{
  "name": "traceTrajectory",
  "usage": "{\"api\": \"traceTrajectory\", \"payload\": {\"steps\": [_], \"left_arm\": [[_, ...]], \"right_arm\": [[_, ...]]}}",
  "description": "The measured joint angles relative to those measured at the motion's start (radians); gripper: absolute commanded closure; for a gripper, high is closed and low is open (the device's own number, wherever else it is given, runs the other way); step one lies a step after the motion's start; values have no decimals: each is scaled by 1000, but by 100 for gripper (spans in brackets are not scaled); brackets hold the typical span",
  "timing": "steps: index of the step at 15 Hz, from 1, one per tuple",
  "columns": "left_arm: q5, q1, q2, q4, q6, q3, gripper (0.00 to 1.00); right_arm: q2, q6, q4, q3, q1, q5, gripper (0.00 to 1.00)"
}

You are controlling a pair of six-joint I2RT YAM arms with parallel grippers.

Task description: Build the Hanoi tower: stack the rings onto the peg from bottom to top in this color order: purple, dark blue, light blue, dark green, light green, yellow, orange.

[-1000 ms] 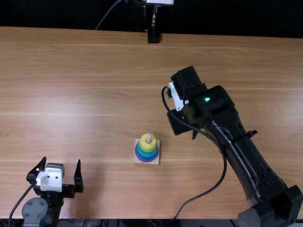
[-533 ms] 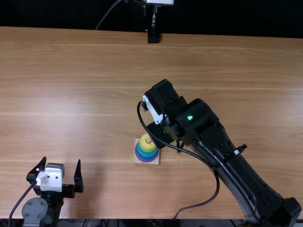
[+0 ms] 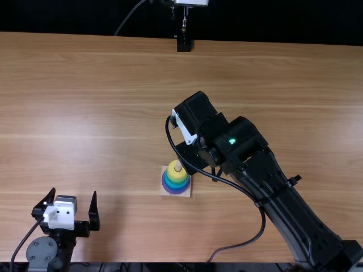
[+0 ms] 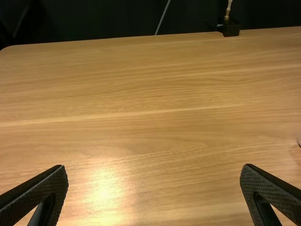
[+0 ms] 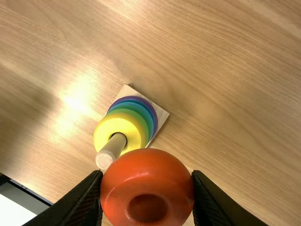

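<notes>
The orange ring (image 5: 146,162), the last piece of the Hanoi tower, was held in the right pincer (image 5: 146,174), whose two fingers pressed on opposite sides of it. Near it stood the peg (image 5: 112,149), its bare tip rising from the yellow ring (image 5: 104,132). Below that came green bands (image 5: 139,121) and blue bands (image 5: 149,117), lying too close together to count each ring with certainty, and at the bottom the purple ring (image 5: 133,98) on a square wooden base (image 5: 161,114). The visible colors ran in the order asked, and the job looked all but done: only the orange piece appeared to be left, needing to be centered over the tip, lowered and let go. A poor line-up could have caught it on the tip

The left pincer (image 3: 74,195) stood wide and empty near the near edge of the counter (image 3: 113,85), well apart from the tower. The light brown wood showed its long grain and a soft glare from the lamps. Past the far edge the room was dark (image 3: 283,22), with a small black stand (image 3: 184,43) at the middle of that edge and a thin cable (image 3: 127,17) slanting down beside it
</notes>
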Motion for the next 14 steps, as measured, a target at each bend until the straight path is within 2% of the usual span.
{"api": "traceTrajectory", "payload": {"steps": [8,14], "left_arm": [[0,0,0,0,1,0,0],[0,0,0,0,1,0,0]], "right_arm": [[0,3,3,0,54,0,100],[0,4,9,-1,54,0,100]]}}
